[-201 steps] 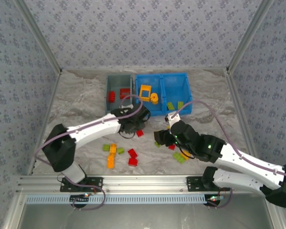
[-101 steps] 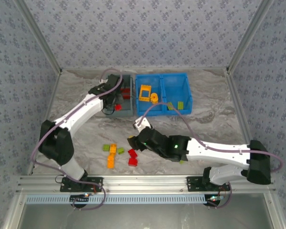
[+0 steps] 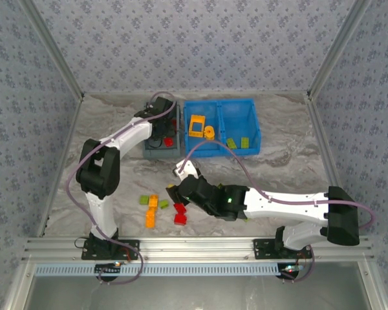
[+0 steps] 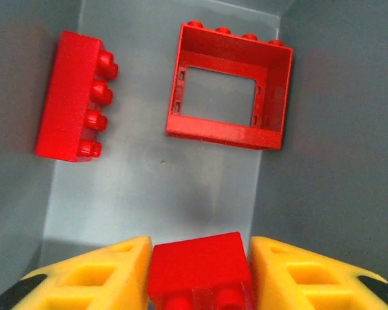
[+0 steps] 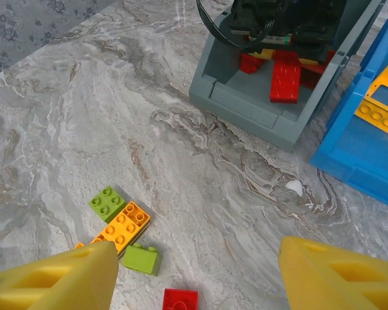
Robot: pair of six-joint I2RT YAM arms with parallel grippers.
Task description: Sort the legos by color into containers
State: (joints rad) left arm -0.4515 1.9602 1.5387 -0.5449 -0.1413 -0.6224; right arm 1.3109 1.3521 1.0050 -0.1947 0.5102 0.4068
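Inside the gray bin (image 4: 336, 129), the left claw (image 4: 199, 245) brackets a red brick (image 4: 197, 271), whether gripped I cannot tell; the right claw (image 5: 199, 248) gapes wide, empty, above the counter (image 5: 84, 97).

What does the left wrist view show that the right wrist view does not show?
Left wrist view: a red frame brick and a studded red brick lying in the gray bin, and a small red brick between the fingers of the left gripper. Right wrist view: the open right gripper, loose green, orange and red bricks on the table, the blue bin. Both: the gray bin with red bricks inside.
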